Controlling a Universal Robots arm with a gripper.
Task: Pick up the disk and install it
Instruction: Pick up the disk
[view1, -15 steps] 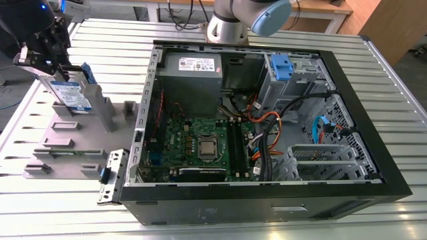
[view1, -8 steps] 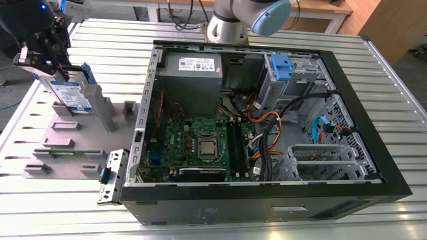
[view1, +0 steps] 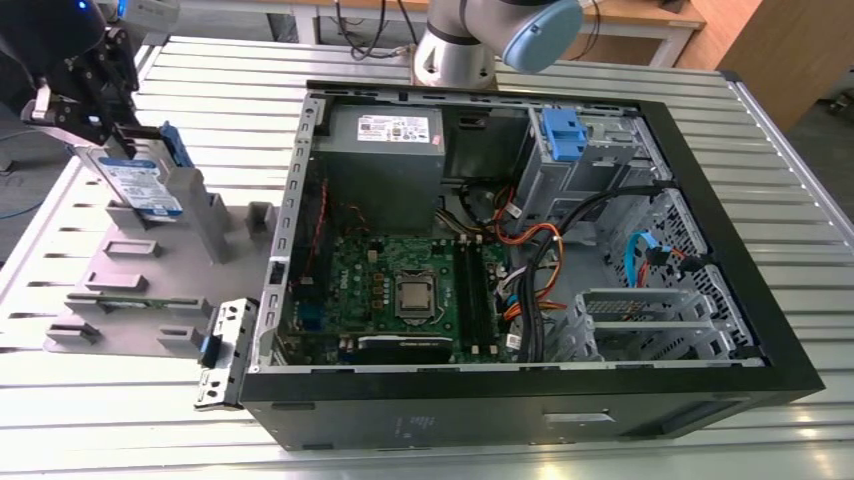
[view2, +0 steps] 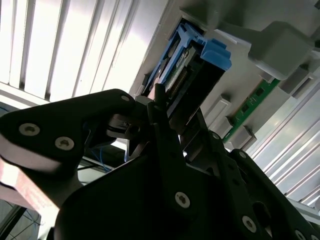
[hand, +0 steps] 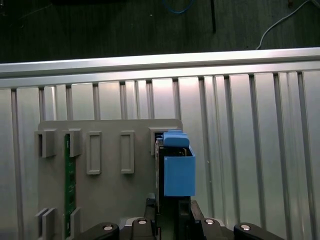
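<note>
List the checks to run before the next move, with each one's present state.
1. Tool closed on the disk: ok, it clamps the disk's upper end in both wrist views.
2. Disk free of the grey holder: not ok, its lower end sits between the holder's posts.
3. Computer case open: ok, the interior is exposed.
4. Drive cage empty: cannot tell.
5. Cables clear of the cage: cannot tell, they run beside it.
</note>
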